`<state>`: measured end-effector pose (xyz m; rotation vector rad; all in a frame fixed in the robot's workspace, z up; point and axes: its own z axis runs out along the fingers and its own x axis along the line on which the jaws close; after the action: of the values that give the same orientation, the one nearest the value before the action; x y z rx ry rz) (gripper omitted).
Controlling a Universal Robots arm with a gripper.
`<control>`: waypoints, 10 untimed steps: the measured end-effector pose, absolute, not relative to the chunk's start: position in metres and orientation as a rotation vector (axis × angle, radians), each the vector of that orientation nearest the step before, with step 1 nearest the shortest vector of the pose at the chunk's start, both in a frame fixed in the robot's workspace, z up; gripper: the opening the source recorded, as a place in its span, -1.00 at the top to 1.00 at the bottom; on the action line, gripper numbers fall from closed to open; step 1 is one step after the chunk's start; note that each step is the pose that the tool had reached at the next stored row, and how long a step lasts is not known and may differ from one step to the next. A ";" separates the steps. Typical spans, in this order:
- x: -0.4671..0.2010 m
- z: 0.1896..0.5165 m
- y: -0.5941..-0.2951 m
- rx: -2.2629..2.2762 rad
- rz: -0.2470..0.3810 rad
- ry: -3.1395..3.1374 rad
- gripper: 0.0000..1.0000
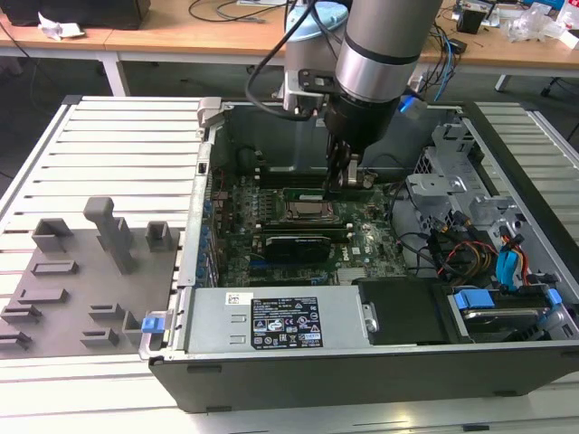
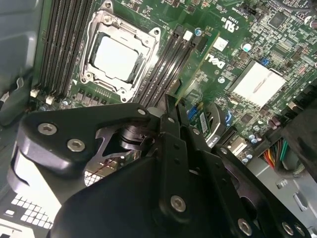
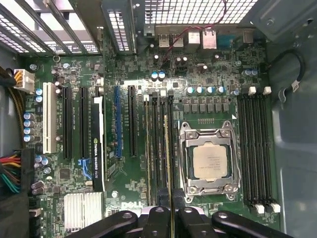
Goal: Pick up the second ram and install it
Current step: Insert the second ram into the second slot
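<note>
Hand: the hand (image 1: 342, 174) reaches down into the open computer case (image 1: 362, 362) in the exterior view, its fingers (image 3: 159, 218) drawn narrow and clamped on the second ram (image 3: 167, 148).
Second ram: a thin green stick seen edge-on in the first wrist view, running lengthwise along the black memory slots (image 3: 157, 144) just beside the processor socket (image 3: 210, 161); in the second wrist view its green edge (image 2: 190, 74) rises from between the fingers toward the slots.
Seating: it is held in the air above the board, not yet at a slot.
Processor socket: metal frame with the silver chip showing, between the two banks of memory slots (image 3: 256, 148).
Motherboard: green board (image 1: 362, 237) lying flat in the case, with a graphics card (image 3: 98, 144) in one long slot.
Holder blocks: grey plastic blocks (image 1: 116, 237) on the slatted desk (image 1: 118, 145), at the exterior view's left of the case, well apart from the hand.
Case side: power supply with white label (image 1: 285, 324) along the near wall.
</note>
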<state>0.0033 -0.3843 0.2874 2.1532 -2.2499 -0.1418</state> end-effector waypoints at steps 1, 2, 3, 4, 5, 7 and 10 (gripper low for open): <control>0.003 0.286 -0.384 2.153 -0.142 -2.250 0.73; 0.003 0.285 -0.384 2.153 -0.142 -2.250 0.73; 0.003 0.284 -0.384 2.153 -0.142 -2.250 0.73; 0.003 0.283 -0.384 2.153 -0.142 -2.250 0.73; 0.003 0.282 -0.384 2.153 -0.142 -2.250 0.73; 0.003 0.278 -0.384 2.153 -0.142 -2.250 0.73; 0.002 0.273 -0.384 2.153 -0.142 -2.250 0.73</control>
<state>0.0019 -0.3843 0.2726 2.1531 -2.2502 -0.1418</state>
